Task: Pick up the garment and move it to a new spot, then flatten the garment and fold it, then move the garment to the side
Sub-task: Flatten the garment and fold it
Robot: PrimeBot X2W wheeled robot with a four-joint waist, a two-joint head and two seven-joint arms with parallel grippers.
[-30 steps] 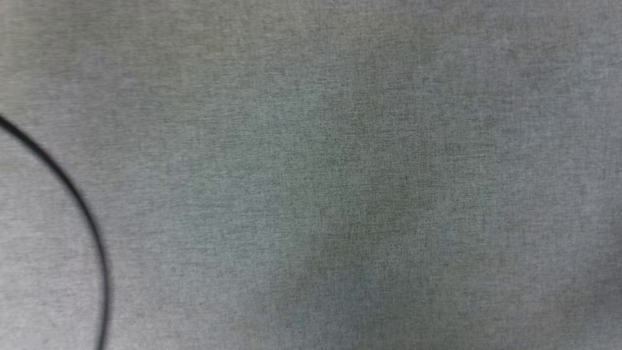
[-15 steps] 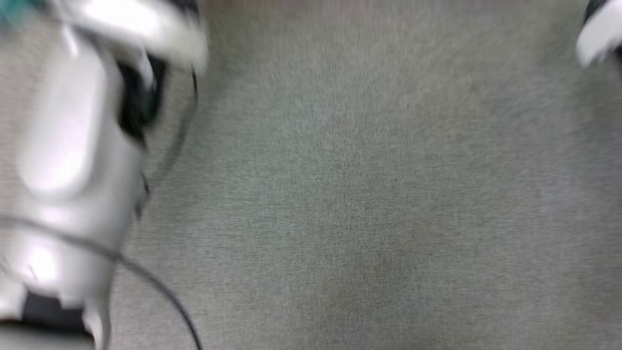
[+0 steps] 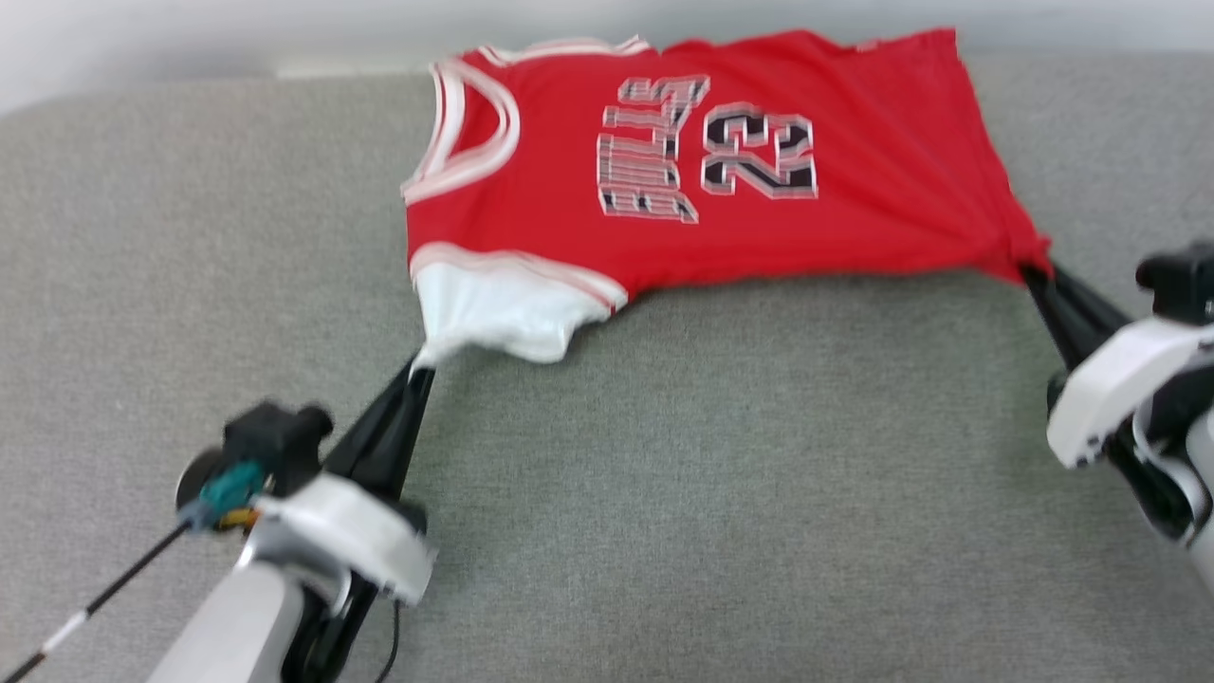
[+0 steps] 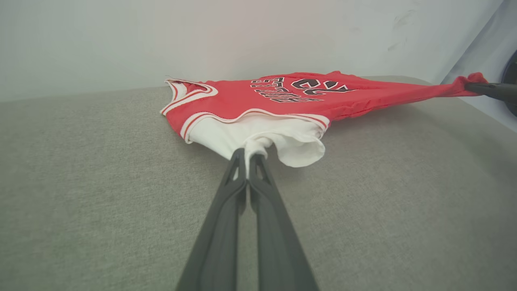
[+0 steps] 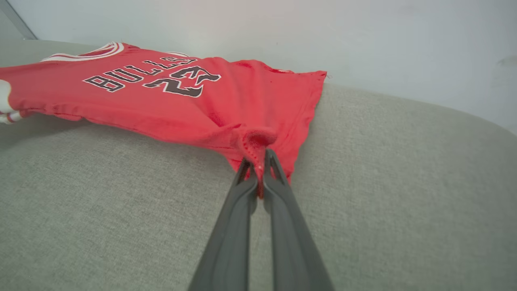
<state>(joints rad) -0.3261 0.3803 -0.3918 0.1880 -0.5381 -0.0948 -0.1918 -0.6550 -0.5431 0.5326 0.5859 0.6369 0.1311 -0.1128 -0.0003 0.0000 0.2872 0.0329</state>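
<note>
Left gripper (image 3: 417,368) clenched on the white sleeve panel (image 3: 493,313); red Bulls 23 jersey (image 3: 569,237) lies at its 1 o'clock, far side of the grey cushion (image 3: 664,493), near the wall (image 3: 190,28). Long axis runs 9 to 3: collar at 9, hem at 3. Right gripper (image 3: 1036,275) clamped on the near hem corner, jersey at its 10 o'clock. Near edge strung between them; I'd move both arms together.

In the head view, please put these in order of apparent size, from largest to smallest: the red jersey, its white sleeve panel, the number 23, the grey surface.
1. grey surface
2. red jersey
3. white sleeve panel, slightly larger than the number 23, but it lies nearer the camera, so unsure.
</note>
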